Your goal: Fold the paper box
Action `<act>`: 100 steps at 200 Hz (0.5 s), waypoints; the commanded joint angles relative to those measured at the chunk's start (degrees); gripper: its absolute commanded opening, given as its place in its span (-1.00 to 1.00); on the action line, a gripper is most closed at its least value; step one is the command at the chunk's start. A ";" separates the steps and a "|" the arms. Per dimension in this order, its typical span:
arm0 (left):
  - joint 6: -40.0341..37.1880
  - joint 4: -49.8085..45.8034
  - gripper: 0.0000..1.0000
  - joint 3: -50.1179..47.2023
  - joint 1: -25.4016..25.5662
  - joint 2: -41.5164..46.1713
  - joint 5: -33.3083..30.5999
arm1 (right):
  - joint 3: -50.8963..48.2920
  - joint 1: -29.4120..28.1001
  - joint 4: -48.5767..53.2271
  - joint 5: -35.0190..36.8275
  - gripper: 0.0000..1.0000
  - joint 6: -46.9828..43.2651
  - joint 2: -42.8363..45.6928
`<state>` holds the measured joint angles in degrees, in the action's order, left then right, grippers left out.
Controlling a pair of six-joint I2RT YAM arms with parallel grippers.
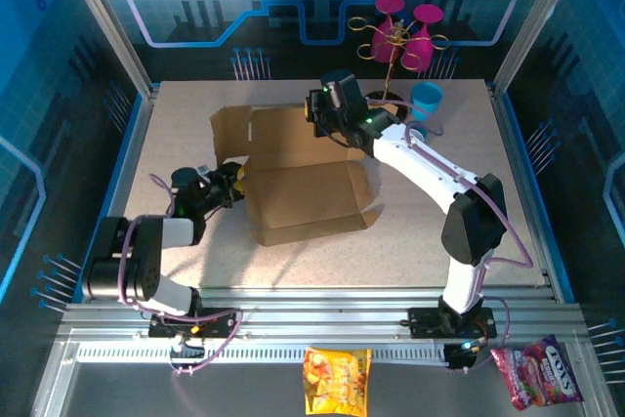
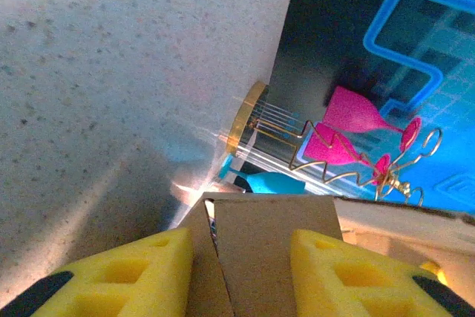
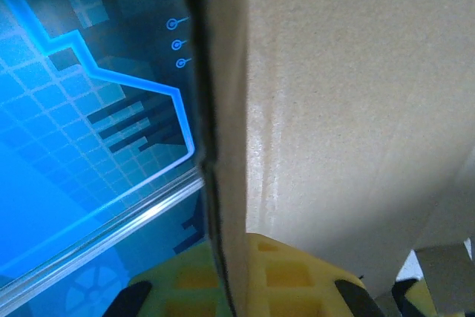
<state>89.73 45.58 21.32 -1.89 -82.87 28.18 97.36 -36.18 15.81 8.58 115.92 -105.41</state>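
Note:
The paper box (image 1: 303,197) is a brown cardboard sheet with raised flaps, lying in the middle of the table. Its back panel stands up, and my right gripper (image 1: 324,129) is shut on that panel's top edge. The right wrist view has the cardboard (image 3: 349,109) edge-on, pinched in the right gripper (image 3: 237,246) between yellow pads. My left gripper (image 1: 232,181) is low at the box's left side. In the left wrist view its yellow fingers stand apart, the left gripper (image 2: 239,237) open around a brown flap (image 2: 271,257) that lies face-on between them.
A wire rack with pink glasses (image 1: 400,36) and a blue cup (image 1: 426,100) stand at the back right, close to the right arm. Two snack bags (image 1: 337,378) (image 1: 537,370) lie in front of the front rail. Walls enclose the table on three sides.

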 commanded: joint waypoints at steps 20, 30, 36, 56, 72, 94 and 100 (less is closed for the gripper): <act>-11.23 -17.84 -0.16 3.99 2.23 4.00 -3.12 | -1.39 -0.36 -1.57 -0.67 -1.00 1.66 -0.63; -12.27 -19.22 -0.16 4.12 2.49 3.62 -3.63 | -1.44 -0.46 -1.75 -0.83 -1.00 1.78 -0.65; -12.89 -19.90 -0.15 4.14 2.67 3.43 -4.08 | -1.35 -0.53 -1.66 -0.81 -1.00 1.78 -0.66; -15.80 -22.01 -0.14 4.73 3.77 3.15 -5.53 | -1.59 -0.94 -1.49 -0.87 -1.00 1.42 -0.64; -18.46 -25.28 -0.14 5.37 4.46 4.09 -6.74 | -2.70 -1.31 -2.38 -0.55 -1.00 0.72 -0.66; -22.21 -34.37 -0.09 6.21 4.41 8.12 -9.26 | -5.31 -2.08 -6.35 1.05 -1.00 -2.17 -0.85; -23.32 -37.38 -0.09 6.66 4.35 9.10 -9.89 | -6.70 -2.34 -8.84 2.15 -1.00 -3.29 -0.80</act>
<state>73.49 20.32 25.47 2.07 -78.26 21.89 93.78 -37.19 13.37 8.49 115.68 -105.41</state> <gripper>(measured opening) 0.450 0.057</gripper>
